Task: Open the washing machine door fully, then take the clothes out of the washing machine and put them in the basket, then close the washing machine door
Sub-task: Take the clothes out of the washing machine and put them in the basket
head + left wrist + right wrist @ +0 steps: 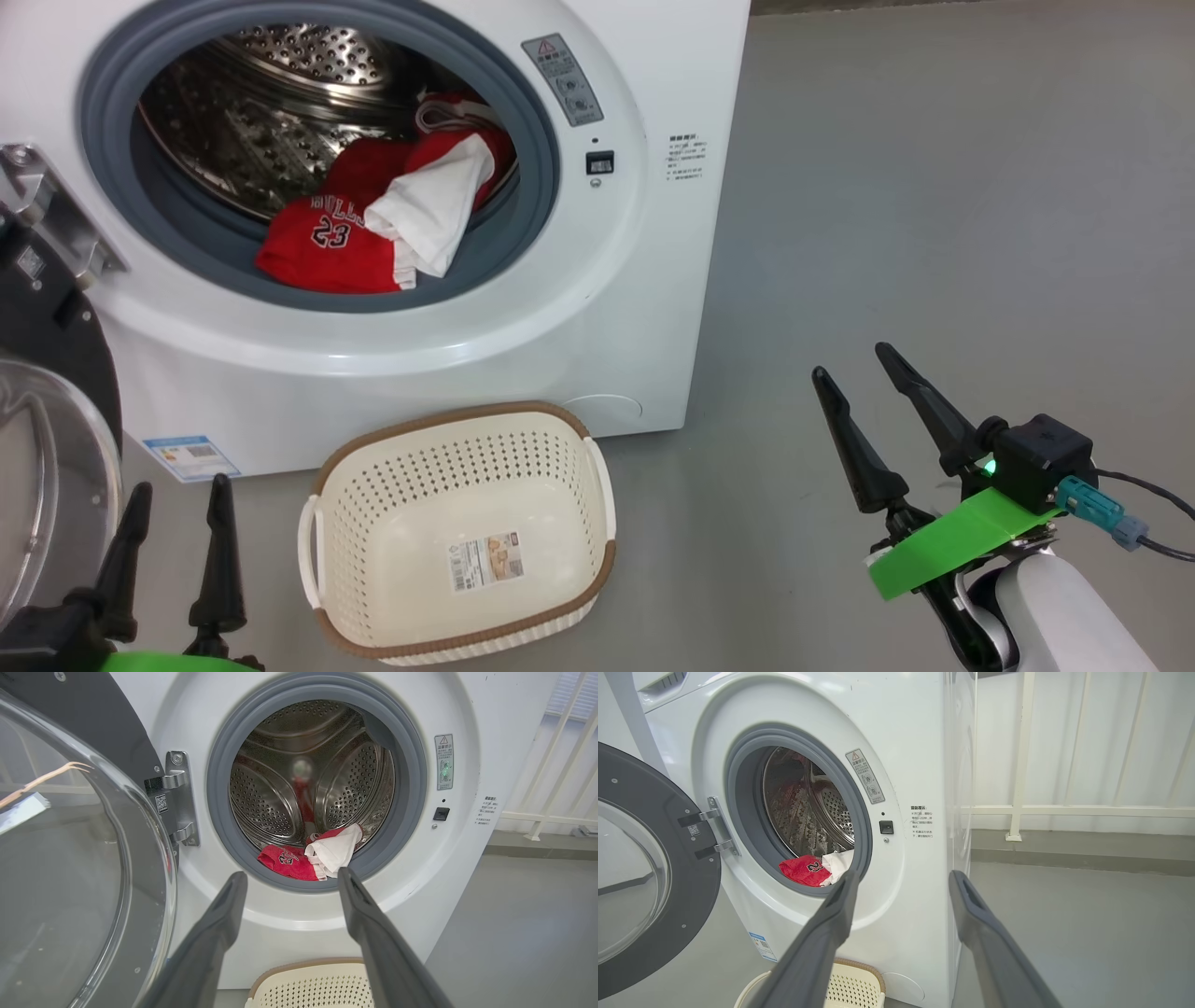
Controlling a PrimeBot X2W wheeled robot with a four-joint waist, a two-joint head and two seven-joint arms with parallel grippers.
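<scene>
The white washing machine (653,233) stands with its round black-framed glass door (47,439) swung open to the left. The clothes (373,224), a red "23" jersey under a white garment, lie at the drum's front lip, also seen as clothes (313,856) and clothes (812,870). The cream basket (322,523) sits empty on the floor before the machine. My left gripper (177,490) is open at the lower left, beside the door. My right gripper (854,364) is open over bare floor, right of the basket. Neither holds anything.
Grey floor (934,187) spreads to the right of the machine. A white railing (1017,765) stands behind it. The door hinge bracket (180,798) sits at the opening's left edge. A blue label (191,457) marks the machine's lower front.
</scene>
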